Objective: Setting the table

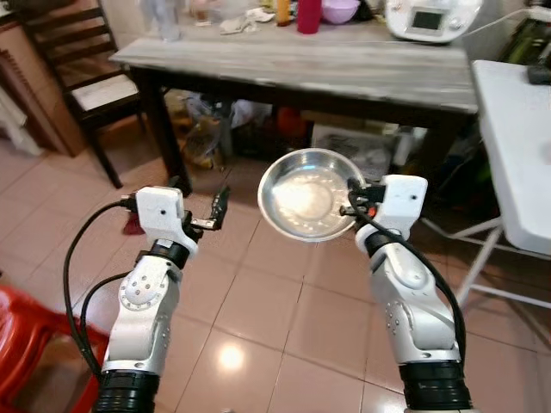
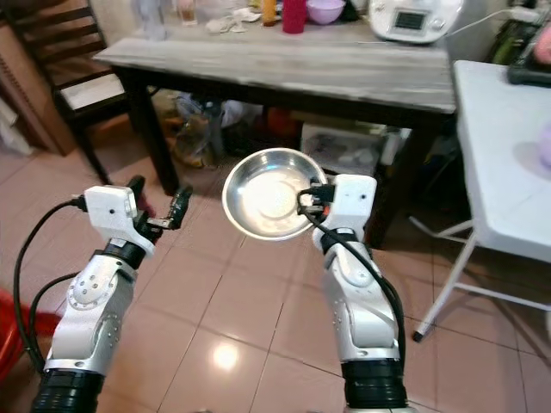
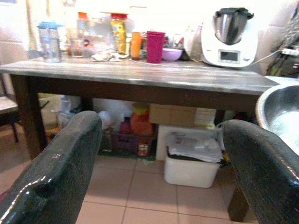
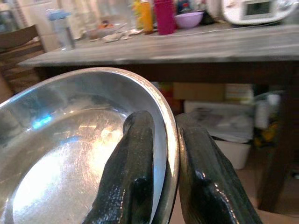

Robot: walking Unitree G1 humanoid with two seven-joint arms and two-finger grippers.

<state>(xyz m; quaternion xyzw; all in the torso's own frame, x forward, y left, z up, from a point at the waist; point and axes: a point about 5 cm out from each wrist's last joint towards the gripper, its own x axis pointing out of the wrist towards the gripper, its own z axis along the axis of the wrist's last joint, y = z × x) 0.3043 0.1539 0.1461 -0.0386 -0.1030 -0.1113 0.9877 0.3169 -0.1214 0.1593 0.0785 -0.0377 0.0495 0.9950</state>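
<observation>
**Plate's in the claw, nothing on the surface yet**

So the robot stands on the tiled floor facing the long grey wooden surface (image 1: 293, 64), a bit short of it. The right claw (image 4: 163, 154) is clamped on the rim of a shiny round steel plate (image 1: 306, 195), one finger inside the dish and one outside, gripping it at about the plate's 3 o'clock edge. The plate is carried up in the air, tilted so its hollow faces the head camera, out ahead of the robot with the surface's near edge beyond it at 12 o'clock.

The left claw (image 1: 215, 211) has its fingers spread wide with nothing between them, held out at about the same height, off at 9 o'clock from the plate.

On the surface, everything sits along the far edge: a magenta plastic cup (image 3: 155, 46), a small lilac bowl (image 3: 171, 54), an orange bottle (image 3: 135, 45), a clear bottle with a blue lid (image 3: 49, 41) toward 10 o'clock, and a white kitchen machine with a display (image 1: 430, 19) at 1 o'clock. The near half looks bare, so plenty of room.

My read: early days. The pickup is done, but the plate isn't set down and I see no place setting laid out. What's left is closing in, setting it flat, then fetching the rest.
</observation>
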